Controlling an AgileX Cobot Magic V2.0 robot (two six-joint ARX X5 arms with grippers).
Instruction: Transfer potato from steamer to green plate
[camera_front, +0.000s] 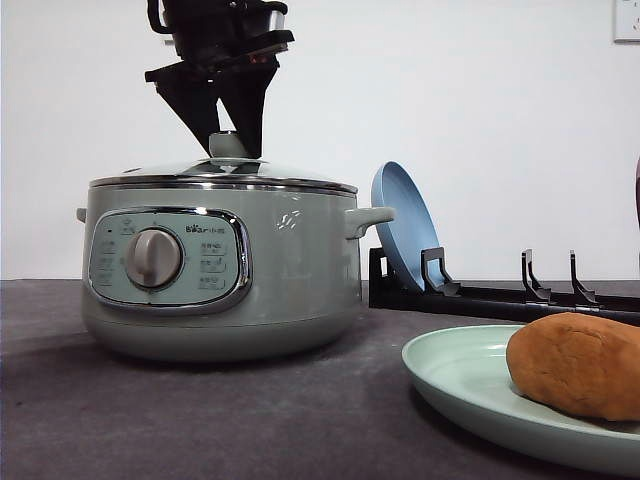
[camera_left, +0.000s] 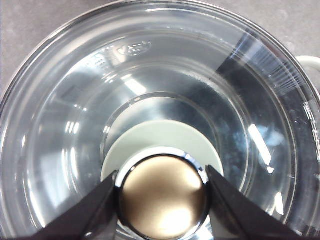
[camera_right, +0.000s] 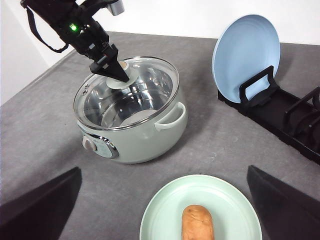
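Steamer (camera_front: 222, 275) sits left of centre on the grey table (camera_front: 200, 420), control panel and grey dial (camera_front: 153, 258) facing front, glass lid (camera_front: 225, 172) seated on the rim. Left gripper (camera_front: 232, 150) comes down from above onto the lid's green knob (camera_front: 228, 145); in the left wrist view the two dark fingers (camera_left: 92, 210) press either side of the knob's shiny round cap (camera_left: 163, 197), so fingers narrow and gripping the knob. Through the glass the pot interior looks bare metal, nothing inside that I can make out. Steamer side handle (camera_front: 368, 218) sticks out toward the right.

Behind and right of the steamer, a blue plate (camera_front: 403, 225) stands on edge, tilted, in the first slot of a black dish rack (camera_front: 520, 295) running along the back of the table; the next slots hold nothing.

Front right: green plate (camera_front: 480, 395) lies flat on the table, well apart from the steamer. Potato (camera_front: 578, 365) rests on it, so already out of the steamer and on the green plate; the right wrist view shows it lying lengthwise a bit off centre.

Right gripper (camera_right: 162, 210) hangs above the green plate, fingers (camera_right: 40, 210) spread wide at both edges of the right wrist view, holding nothing, not touching potato or plate.
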